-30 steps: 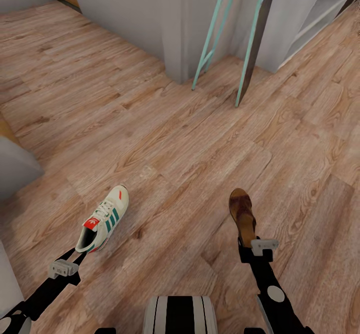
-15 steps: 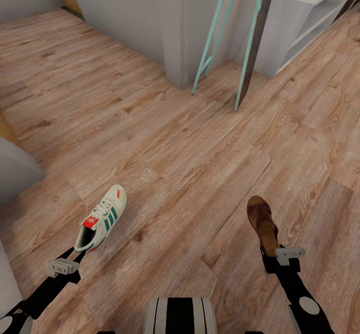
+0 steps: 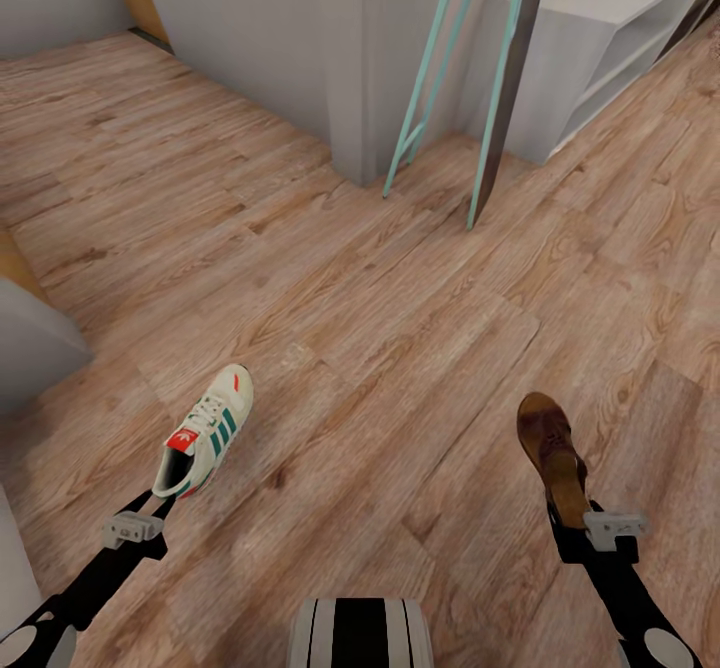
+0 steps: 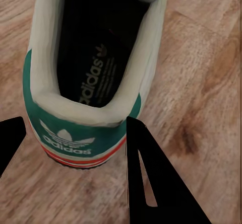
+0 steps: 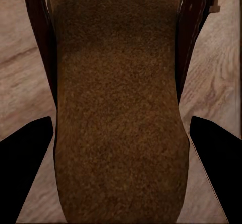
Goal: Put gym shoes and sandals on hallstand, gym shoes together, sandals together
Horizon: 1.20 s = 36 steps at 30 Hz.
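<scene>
- While above the corridor floor [image 3: 380,348], left gripper [image 3: 160,510] fingers [image 4: 151,183] clamp the gym shoe [image 3: 205,433] heel.
- Right gripper [image 3: 575,538] fingers [image 5: 214,153] grip the sandal [image 3: 550,453] heel.

Gym shoe [image 3: 205,433] cream, green stripes, red patches; sandal [image 3: 552,456] dark brown; floor [image 3: 350,328] brown wood-grain.

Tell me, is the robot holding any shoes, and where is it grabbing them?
Left gripper holds a gym shoe by its heel; right gripper holds a sandal by its heel end.
</scene>
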Tool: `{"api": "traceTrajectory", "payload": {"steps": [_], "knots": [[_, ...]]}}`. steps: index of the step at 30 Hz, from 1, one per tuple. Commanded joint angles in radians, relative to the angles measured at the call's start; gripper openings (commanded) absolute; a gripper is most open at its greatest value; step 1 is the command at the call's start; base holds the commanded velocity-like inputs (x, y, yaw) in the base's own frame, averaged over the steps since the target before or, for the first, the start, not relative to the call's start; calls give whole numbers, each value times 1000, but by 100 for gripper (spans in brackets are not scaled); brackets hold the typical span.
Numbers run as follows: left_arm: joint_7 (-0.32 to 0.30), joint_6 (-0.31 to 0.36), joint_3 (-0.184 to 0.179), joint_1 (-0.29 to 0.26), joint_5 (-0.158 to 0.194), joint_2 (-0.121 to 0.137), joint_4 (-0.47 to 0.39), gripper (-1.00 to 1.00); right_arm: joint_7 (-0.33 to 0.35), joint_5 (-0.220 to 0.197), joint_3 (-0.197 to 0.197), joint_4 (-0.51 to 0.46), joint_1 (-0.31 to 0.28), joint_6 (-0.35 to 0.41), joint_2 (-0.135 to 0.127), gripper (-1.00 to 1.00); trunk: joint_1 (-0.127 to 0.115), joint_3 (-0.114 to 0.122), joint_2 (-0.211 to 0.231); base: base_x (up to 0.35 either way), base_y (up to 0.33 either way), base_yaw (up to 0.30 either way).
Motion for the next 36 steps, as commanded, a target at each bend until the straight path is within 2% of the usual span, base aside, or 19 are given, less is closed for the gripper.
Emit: {"api": "traceTrajectory", "payload": {"steps": [1, 5, 9, 13, 20, 36], "knots": [[-7, 0, 1, 0, 8, 0, 1, -100, 5, 8, -3, -11, 13, -9, 7, -100, 0, 1, 0, 0, 0, 0], [-7, -9, 2, 2, 9, 0, 2, -100, 3, 8, -3, -30, 27, -15, 18, -100, 0, 7, 0, 0, 0, 0], [-6, -20, 3, 4, 6, 0, 29, -100, 0, 7, -8, -59, 52, -26, 47, -100, 0, 14, 0, 0, 0, -18], [-7, -28, 3, 5, 5, 0, 44, -100, -2, 8, -9, -69, 65, -30, 64, -100, 0, 20, 0, 0, 0, -37], [-10, -81, 4, 8, 11, 2, 52, -100, -4, 9, -9, -73, 72, -43, 71, -100, 0, 31, 0, 0, 0, -9], [-18, -94, -5, 10, 6, 0, 55, -100, -5, 10, -9, -58, 74, -53, 72, -100, 0, 56, 0, 0, 0, -1]]}}
